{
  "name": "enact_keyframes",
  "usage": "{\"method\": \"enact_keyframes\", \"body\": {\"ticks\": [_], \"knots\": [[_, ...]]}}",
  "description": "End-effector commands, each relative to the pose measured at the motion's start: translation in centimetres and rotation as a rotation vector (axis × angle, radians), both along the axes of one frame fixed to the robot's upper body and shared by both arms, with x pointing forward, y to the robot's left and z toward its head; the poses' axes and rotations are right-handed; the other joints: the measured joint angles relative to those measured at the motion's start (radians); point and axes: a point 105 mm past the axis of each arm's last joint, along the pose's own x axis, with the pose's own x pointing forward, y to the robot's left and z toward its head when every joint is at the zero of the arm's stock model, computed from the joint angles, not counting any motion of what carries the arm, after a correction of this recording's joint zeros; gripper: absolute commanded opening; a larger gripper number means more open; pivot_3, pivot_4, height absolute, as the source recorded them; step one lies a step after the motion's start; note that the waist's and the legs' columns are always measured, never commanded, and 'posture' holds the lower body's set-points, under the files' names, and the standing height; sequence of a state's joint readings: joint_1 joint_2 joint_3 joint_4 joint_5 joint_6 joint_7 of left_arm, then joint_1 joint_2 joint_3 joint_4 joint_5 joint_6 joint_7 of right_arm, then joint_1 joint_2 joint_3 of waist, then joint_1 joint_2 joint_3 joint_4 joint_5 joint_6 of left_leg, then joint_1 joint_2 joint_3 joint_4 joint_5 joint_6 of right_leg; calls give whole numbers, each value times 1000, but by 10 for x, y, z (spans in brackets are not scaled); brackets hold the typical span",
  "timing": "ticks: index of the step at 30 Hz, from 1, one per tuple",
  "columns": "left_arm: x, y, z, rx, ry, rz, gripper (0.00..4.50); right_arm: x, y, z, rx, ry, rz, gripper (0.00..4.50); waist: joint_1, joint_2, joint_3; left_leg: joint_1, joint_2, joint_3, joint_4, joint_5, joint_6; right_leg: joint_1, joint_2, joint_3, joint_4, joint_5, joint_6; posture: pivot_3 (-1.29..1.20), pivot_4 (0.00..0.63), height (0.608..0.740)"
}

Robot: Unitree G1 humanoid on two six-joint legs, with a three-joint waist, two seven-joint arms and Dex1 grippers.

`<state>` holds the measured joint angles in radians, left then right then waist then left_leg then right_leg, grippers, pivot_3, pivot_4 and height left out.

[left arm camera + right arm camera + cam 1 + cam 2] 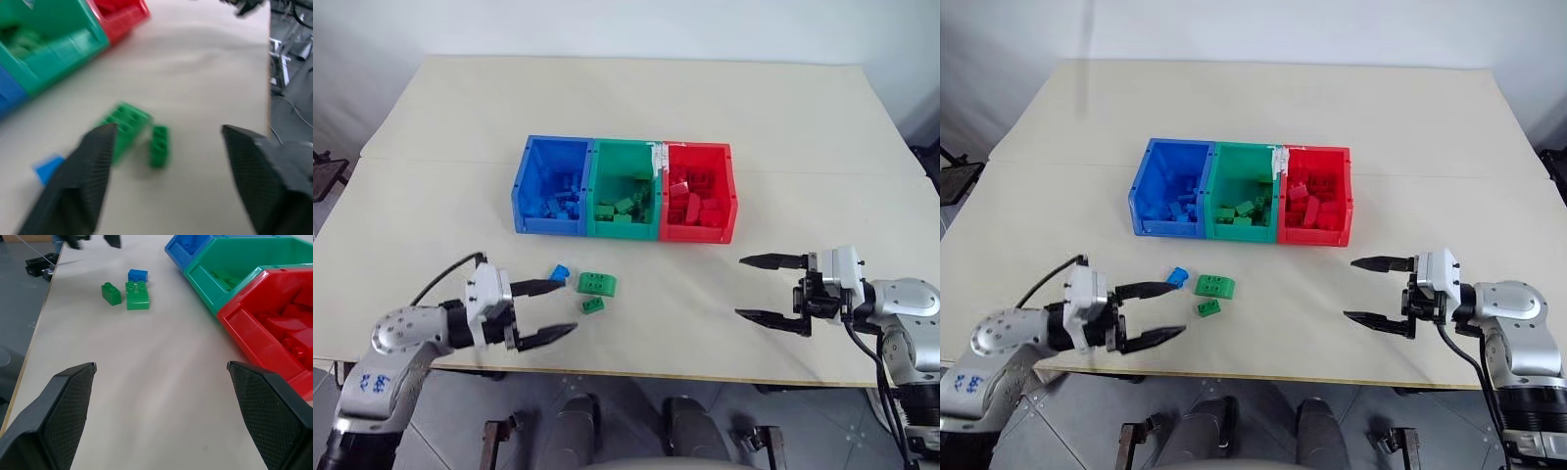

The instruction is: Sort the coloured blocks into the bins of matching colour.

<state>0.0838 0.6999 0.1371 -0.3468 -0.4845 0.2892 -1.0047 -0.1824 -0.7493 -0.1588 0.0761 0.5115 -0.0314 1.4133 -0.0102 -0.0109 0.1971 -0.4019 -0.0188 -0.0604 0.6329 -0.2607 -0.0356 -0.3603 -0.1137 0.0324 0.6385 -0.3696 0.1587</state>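
Bins (625,233) blue, green, red; loose blocks: one blue (559,271), two green (596,284); table (705,108) cream.

Three joined bins (625,196) stand in a row mid-tabletop (783,117), each holding bricks. In front of them, toward the left, three loose bricks lie close together: a small brick (559,271) leftmost, a larger brick (597,284) just right of it, and another small one (593,305) nearer the front edge. The left end effector (544,311) sits just left of this cluster; the right end effector (756,288) is well apart, to the right.

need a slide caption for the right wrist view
Open right pincer faces a blue brick and two green bricks beside the bins.
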Motion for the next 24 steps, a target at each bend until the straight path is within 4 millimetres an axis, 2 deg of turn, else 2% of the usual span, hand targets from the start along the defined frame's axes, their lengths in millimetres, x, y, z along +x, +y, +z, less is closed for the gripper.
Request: {"method": "enact_keyframes", "body": {"ticks": [1, 5, 11, 17, 20, 24], "knots": [[2, -10, -6, 21, -40, 34, 4344, 0, 1, 9, 8, -36, 17, 4500, 7, 0, 0, 0, 0, 0, 0, 0, 0, 0, 0, 0, 0, 0, 0, 0, 150, 740], [10, -16, -19, 54, -46, 82, 4344, -5, 6, 17, 35, -42, 60, 4500, 12, 0, 0, 0, -1, 0, 1, 0, 0, 1, 0, -1, 0, 0, 0, 0, 150, 740], [24, -26, -26, 52, -65, 112, 4344, -22, 28, 20, 68, -46, 185, 4500, 10, 0, 0, 0, -1, -1, 0, 0, 0, 0, 0, -1, 0, 0, 0, 0, 150, 740], [26, -32, -30, 53, -54, 88, 4344, -29, 42, 25, 132, -49, 230, 4500, 9, 0, 0, 0, -1, -1, 0, 0, 0, 0, 0, -1, 0, 0, 0, 0, 150, 740], [27, -32, -33, 65, -54, 100, 3779, -32, 46, 24, 146, -36, 239, 4500, 9, 0, 0, 0, -1, -1, 0, 0, 0, 0, 0, -1, 0, 0, 0, 0, 150, 740], [26, -34, -36, 67, -49, 101, 2545, -36, 50, 22, 149, -26, 258, 4500, 10, 0, 0, 0, -1, -1, 1, 0, 0, 0, 0, -1, 0, 0, 0, 0, 150, 740]]}}
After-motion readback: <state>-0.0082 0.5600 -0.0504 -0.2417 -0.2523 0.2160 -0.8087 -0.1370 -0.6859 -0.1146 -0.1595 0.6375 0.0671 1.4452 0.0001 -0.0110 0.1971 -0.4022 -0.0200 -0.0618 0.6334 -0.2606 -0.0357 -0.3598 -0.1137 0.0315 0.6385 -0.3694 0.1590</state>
